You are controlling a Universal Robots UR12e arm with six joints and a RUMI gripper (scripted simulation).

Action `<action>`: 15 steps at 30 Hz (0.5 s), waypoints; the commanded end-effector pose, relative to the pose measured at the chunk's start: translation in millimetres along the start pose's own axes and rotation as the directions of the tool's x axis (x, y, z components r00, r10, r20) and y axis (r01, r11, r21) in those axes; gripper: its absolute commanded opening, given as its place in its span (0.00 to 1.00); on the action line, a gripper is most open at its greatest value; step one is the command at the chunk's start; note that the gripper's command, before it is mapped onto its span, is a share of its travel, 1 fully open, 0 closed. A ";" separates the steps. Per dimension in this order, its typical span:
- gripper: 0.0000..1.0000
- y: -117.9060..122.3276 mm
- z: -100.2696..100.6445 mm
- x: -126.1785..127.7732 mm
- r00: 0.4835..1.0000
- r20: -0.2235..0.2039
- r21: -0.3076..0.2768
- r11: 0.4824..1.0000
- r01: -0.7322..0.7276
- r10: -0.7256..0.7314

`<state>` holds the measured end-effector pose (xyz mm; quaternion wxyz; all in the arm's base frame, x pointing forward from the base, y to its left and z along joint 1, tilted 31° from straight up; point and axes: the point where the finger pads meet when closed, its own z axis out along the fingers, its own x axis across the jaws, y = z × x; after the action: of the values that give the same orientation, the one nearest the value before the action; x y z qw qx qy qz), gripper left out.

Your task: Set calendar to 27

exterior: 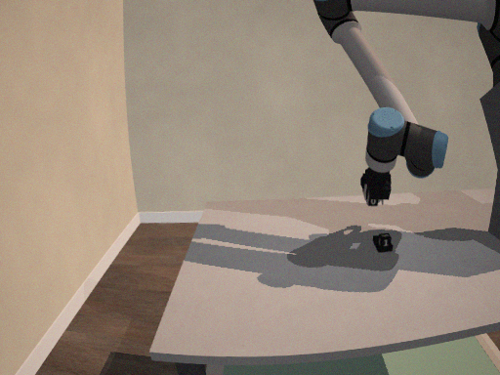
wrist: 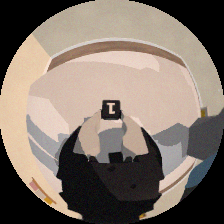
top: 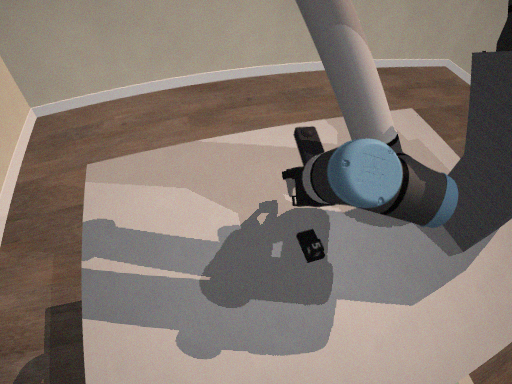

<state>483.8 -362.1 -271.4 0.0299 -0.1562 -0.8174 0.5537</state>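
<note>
My gripper (exterior: 375,196) (wrist: 111,110) is shut on a black cube (wrist: 111,108) and holds it above the table, behind the tray in the exterior view. A white 1 faces the wrist camera; its way up is hard to tell. A small digit like a 0 shows low on the held cube (exterior: 373,201) in the exterior view. The small black tray (top: 303,237) stands on the table. The other black cube (top: 315,246) (exterior: 385,242) is at one end of it, with a tilted-looking 5 in the top view and a 1 in the exterior view. The month's name is not readable.
The pale table (top: 150,345) (exterior: 273,322) carries broad shadows of the arm, and the tray lies within them. The arm's blue-capped wrist (top: 367,172) (exterior: 386,122) hangs over the table beyond the tray. A wall (exterior: 244,98) stands behind the table.
</note>
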 end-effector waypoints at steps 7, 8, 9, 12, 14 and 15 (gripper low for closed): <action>0.11 -0.8 -2.5 2.0 1.000 -0.007 -0.123 0.992 -0.004 0.003; 0.11 -0.8 -2.5 2.1 1.000 -0.007 -0.123 0.992 -0.004 0.003; 0.11 -0.8 -2.5 2.1 1.000 -0.007 -0.123 0.992 -0.004 0.003; 0.11 -0.9 -2.0 1.9 1.000 -0.007 -0.132 0.991 -0.004 0.003; 0.11 -1.0 -1.7 1.8 1.000 -0.007 -0.140 0.990 -0.003 0.002; 0.11 -1.0 -1.7 1.8 1.000 -0.007 -0.140 0.990 -0.003 0.002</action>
<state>482.0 -360.2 -270.4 0.0218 -0.1608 -0.8510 0.4994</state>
